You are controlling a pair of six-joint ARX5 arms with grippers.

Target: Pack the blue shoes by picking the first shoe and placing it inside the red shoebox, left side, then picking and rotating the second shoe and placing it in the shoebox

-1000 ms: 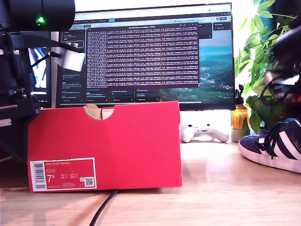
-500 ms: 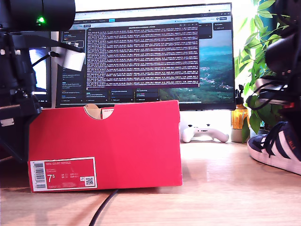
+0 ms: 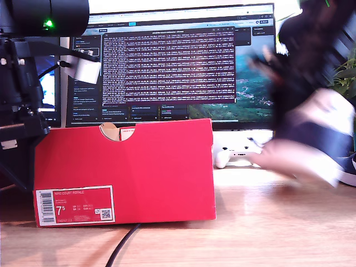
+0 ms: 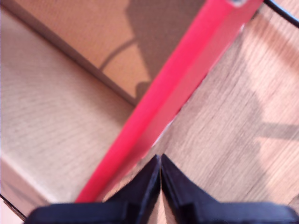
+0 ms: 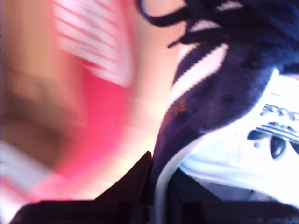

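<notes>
Lying nearest: black cable on the wooden desk. Standing at exterior view's left: red shoebox, no shoe showing inside in first wrist view. Hanging over box wall: my first gripper, jaws pressed together, holding nothing. Lifting at exterior view's right: blue shoe blurred mid-air, collar pinched in my second gripper. Judging first placement pending, second shoe too. Beyond: white game controller, monitor, plant.

The red shoebox looks like matt cardboard with a plain brown inside, the table is pale grained wood, and the blue shoe is napped suede.
</notes>
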